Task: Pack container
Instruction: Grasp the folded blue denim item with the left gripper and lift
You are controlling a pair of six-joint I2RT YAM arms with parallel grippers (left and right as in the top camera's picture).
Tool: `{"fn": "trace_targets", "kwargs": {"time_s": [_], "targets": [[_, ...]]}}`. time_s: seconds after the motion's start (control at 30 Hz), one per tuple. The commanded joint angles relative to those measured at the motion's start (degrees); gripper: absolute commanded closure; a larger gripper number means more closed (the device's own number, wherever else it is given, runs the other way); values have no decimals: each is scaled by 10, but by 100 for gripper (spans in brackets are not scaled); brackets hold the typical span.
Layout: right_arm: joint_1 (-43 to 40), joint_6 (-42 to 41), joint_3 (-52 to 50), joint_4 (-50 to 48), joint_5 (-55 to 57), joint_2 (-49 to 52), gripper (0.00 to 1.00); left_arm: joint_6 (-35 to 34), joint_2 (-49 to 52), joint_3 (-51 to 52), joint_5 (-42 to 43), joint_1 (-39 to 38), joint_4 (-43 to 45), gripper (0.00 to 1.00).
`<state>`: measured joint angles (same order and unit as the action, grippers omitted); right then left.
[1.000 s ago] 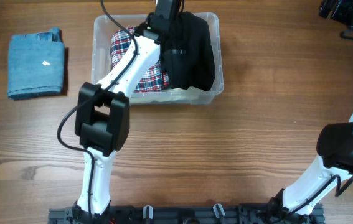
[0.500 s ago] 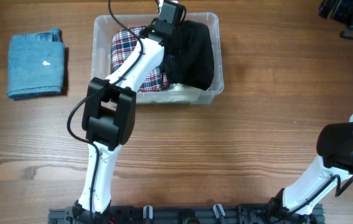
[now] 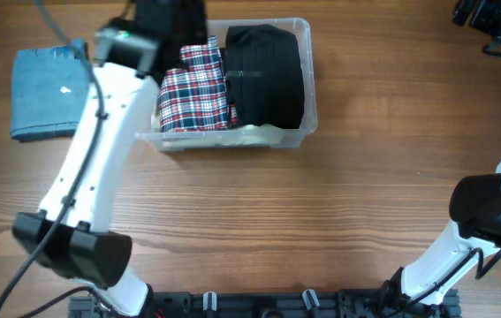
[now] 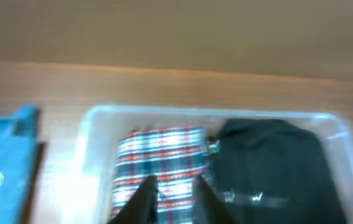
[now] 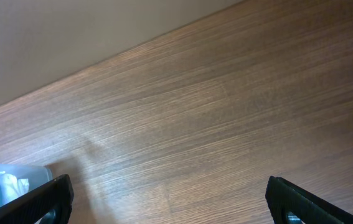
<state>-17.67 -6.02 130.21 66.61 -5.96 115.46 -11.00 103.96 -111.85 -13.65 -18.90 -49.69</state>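
Wooden tabletop (image 3: 338,203), brown grain, shows in every view I have. Item one: clear plastic container (image 3: 311,97), rectangular with rounded corners, sitting at the far side of the table, a little left of centre. Contents: plaid garment (image 3: 195,93) in red, white and navy, folded, in the left half; black garment (image 3: 268,75), folded, in the right half. The two touch side by side, and something pale shows along the near wall beneath them. Item two: left gripper (image 4: 175,200), above the container's left part, over the plaid. Its fingers (image 4: 146,198) are parted with nothing between them, so it is released; my left wrist feed is blurred. Item three: folded blue denim piece (image 3: 49,93), flat on the table left of the container and apart from it. Item four: right gripper (image 5: 170,205), at the far right edge, well apart from the container. Its fingers are spread wide and empty over wood, with only a corner of the container at the lower left of its feed.
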Motion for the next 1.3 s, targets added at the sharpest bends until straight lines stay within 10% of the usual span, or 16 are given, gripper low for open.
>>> {"fn": "trace_targets", "kwargs": {"time_s": [0.0, 0.3, 0.47, 1.0, 1.27], "targets": [[2, -5, -2, -2, 3, 5, 0, -68, -12, 2, -10, 129, -99, 67], [2, -5, -2, -2, 3, 5, 0, -72, 59, 2, 99, 340, -151, 40], [2, -5, -2, -2, 3, 5, 0, -15, 114, 2, 172, 389, -173, 41], [2, -5, -2, -2, 3, 5, 0, 2, 318, 2, -300, 243, -48, 34], [2, -5, -2, -2, 3, 5, 0, 89, 369, 2, -317, 221, 23, 32]]}}
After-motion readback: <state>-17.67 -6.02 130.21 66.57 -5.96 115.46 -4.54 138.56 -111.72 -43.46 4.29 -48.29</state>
